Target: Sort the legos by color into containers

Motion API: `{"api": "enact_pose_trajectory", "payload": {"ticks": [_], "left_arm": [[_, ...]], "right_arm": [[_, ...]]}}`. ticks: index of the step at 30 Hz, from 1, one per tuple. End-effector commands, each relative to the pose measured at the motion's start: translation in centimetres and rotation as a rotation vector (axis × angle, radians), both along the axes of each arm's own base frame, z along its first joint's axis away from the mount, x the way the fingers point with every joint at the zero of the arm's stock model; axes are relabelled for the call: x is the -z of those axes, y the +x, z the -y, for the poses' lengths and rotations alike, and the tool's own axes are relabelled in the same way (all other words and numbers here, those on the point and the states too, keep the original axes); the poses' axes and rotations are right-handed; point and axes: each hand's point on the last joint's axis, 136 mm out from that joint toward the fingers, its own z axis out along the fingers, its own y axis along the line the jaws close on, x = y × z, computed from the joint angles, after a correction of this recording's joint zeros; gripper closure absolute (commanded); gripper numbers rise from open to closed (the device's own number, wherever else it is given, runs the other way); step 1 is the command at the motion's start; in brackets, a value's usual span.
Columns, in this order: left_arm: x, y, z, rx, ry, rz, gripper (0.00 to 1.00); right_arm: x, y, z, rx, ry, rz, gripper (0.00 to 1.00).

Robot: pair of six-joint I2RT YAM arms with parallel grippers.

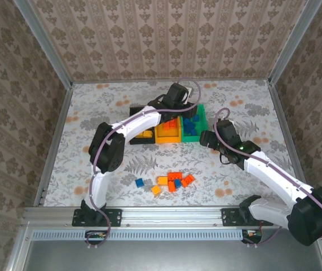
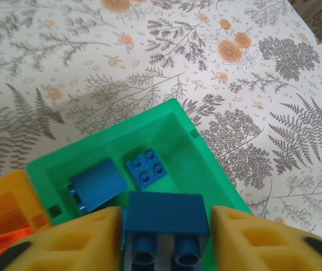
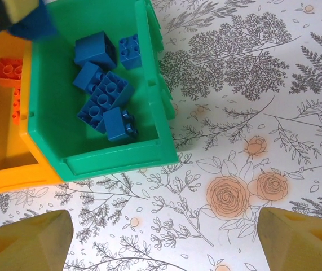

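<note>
My left gripper (image 2: 166,237) hangs over the green container (image 2: 206,164) with a blue lego (image 2: 166,214) between its yellow fingers. A thin gap shows at the right finger, so the jaws stand slightly open around the brick. Five more blue legos (image 2: 146,167) lie in the bin below. My right gripper (image 3: 163,237) is wide open over bare tablecloth just right of the green container (image 3: 115,161), which holds several blue legos (image 3: 105,93). In the top view, loose legos (image 1: 175,180) in red-orange, yellow-orange and blue lie near the front middle.
The yellow-orange container (image 1: 168,138) with red-orange bricks sits between the green one (image 1: 201,121) and the black one (image 1: 133,141). The left arm (image 1: 144,118) arches over the black bin. Metal rails and patterned walls bound the table.
</note>
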Motion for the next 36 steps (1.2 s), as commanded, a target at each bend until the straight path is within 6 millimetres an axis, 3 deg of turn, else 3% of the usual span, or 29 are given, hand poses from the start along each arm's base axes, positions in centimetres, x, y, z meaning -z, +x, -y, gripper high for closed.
{"api": "enact_pose_trajectory", "payload": {"ticks": [1,9,13,17,18,19,22,27,32,36], "left_arm": [[-1.4,-0.1,0.9,0.035,-0.039,-0.017,0.44],[-6.7,-1.6,-0.3,0.022,-0.147,0.028,0.23],[-9.4,-3.6,-2.5,0.007,-0.211,0.055,0.18],[-10.4,-6.4,-5.5,-0.019,-0.241,0.061,0.13],[-10.3,-7.2,-6.4,-0.024,-0.242,0.057,0.03],[-10.3,-7.9,-7.1,-0.029,-0.243,0.059,0.00],[-9.9,-10.2,-9.7,-0.051,-0.229,0.055,0.00],[-7.8,-13.4,-14.2,-0.111,-0.179,0.026,0.00],[-6.1,-15.4,-17.9,-0.180,-0.145,0.023,0.00],[-5.3,-16.0,-19.7,-0.217,-0.123,0.013,0.00]], "right_arm": [[0.5,-0.7,0.8,0.023,-0.012,-0.020,0.13],[0.6,-0.9,-0.9,-0.067,0.030,-0.042,0.13],[1.4,-1.8,-3.0,-0.180,0.065,-0.094,0.13],[2.6,-3.8,-5.0,-0.304,0.056,-0.165,0.13],[3.1,-4.5,-5.5,-0.338,0.039,-0.187,0.13],[3.6,-5.2,-5.8,-0.364,0.021,-0.211,0.13],[5.2,-7.6,-7.2,-0.451,-0.034,-0.282,0.12],[8.0,-11.4,-7.8,-0.540,-0.155,-0.388,0.12],[10.0,-13.4,-9.3,-0.628,-0.238,-0.433,0.10],[10.9,-13.7,-10.3,-0.674,-0.318,-0.429,0.10]]}}
